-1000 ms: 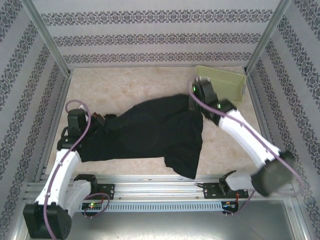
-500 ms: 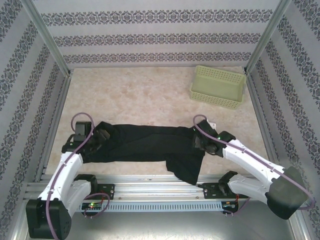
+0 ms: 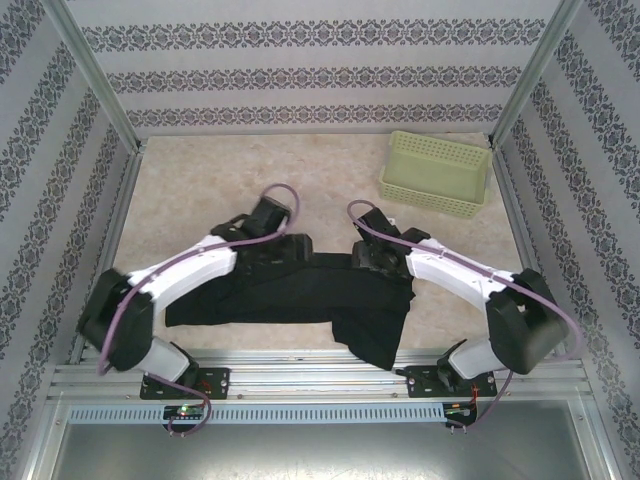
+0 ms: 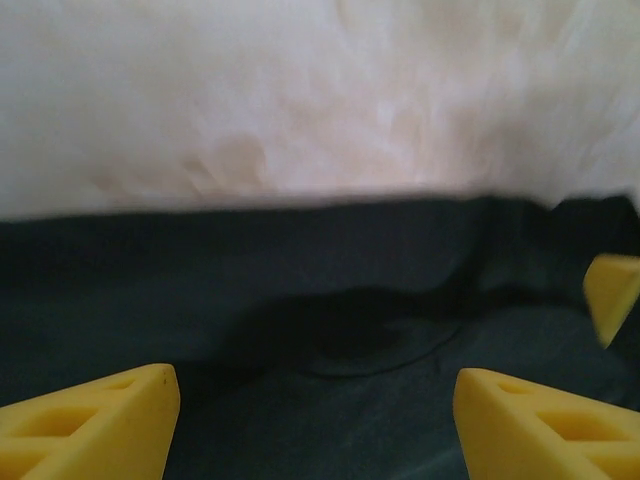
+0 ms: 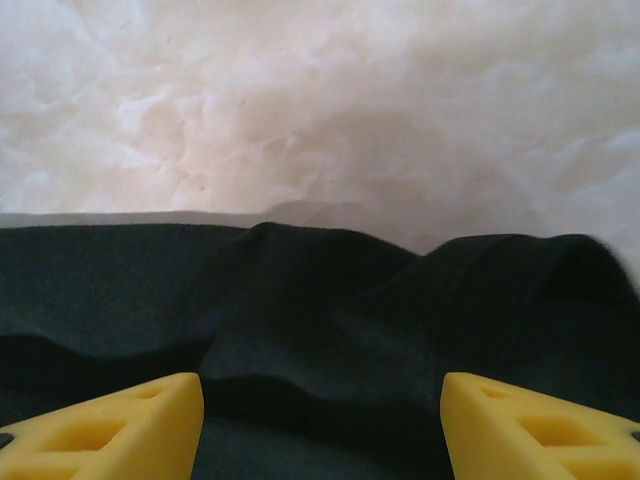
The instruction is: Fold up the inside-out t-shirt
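The black t-shirt (image 3: 290, 300) lies on the table (image 3: 230, 180), well apart from the green basket (image 3: 436, 175). It is on the side of the basket toward the arm bases and stretches away to the basket's left. It forms a long, flat band running left to right. One loose flap (image 3: 372, 345) at the end closer to the basket reaches toward the near rail.

The right gripper (image 3: 365, 255) is over the far edge of the shirt at the end nearest the basket, near-left of it and not touching it. In the right wrist view the right gripper (image 5: 320, 385) is spread wide. Its yellow fingers (image 5: 110, 425) sit in the two lower corners with nothing clamped between them. Rumpled black cloth (image 5: 330, 330) lies below, and bare pale table lies beyond.

The left gripper (image 3: 275, 245) is over the same far edge of the shirt, farther from the basket than the right one. In the left wrist view the left gripper (image 4: 315, 385) is also spread wide. Its yellow fingers (image 4: 100, 420) are far apart and hold nothing. Smooth dark cloth (image 4: 300, 290) lies under them, and its far edge runs straight across the table. Whether the fingertips touch the cloth cannot be told.
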